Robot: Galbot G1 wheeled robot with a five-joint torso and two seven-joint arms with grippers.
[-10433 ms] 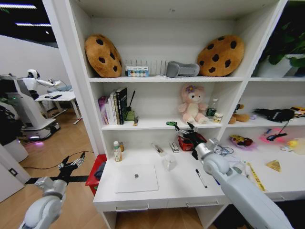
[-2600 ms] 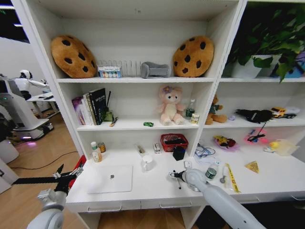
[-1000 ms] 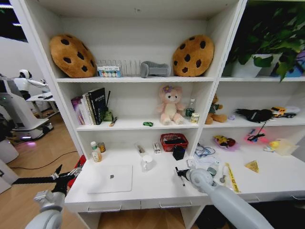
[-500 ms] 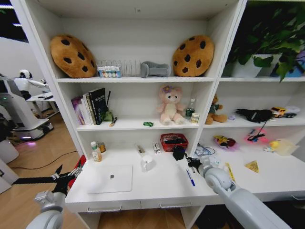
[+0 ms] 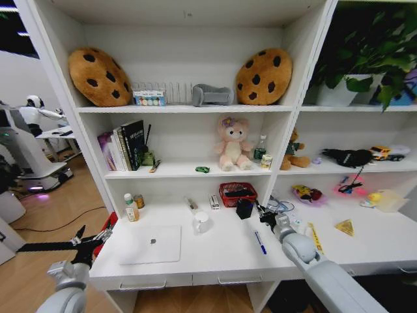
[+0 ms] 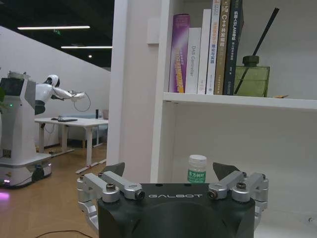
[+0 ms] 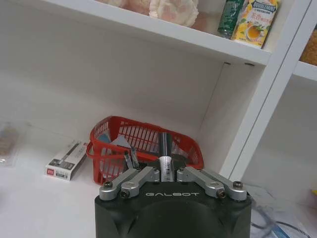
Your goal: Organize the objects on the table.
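My right gripper [image 5: 264, 214] hovers over the white table [image 5: 215, 257], just right of a black pen cup [image 5: 244, 208]. In the right wrist view the right gripper [image 7: 166, 172] is shut on the black pen [image 7: 165, 144], which stands upright before a red basket [image 7: 143, 141]. The blue pen [image 5: 260, 242] lies on the tabletop near my right arm. The closed silver laptop [image 5: 151, 244] rests at the table's left front. A green toy car [image 5: 202, 169] sits on the shelf above. My left gripper [image 5: 91, 238] hangs open beyond the table's left end; the left gripper [image 6: 170, 171] is empty.
The red basket [image 5: 237, 193], a white mug [image 5: 201, 222] and small boxes stand along the back of the table. Bottles [image 5: 132, 208] stand at the back left. Cables, a yellow tape and toys clutter the right section. A white bottle [image 6: 196, 169] stands ahead of my left gripper.
My right gripper has carried the black pen up and back from the table's front toward the pen cup. The blue pen now lies uncovered. My left arm stays still.
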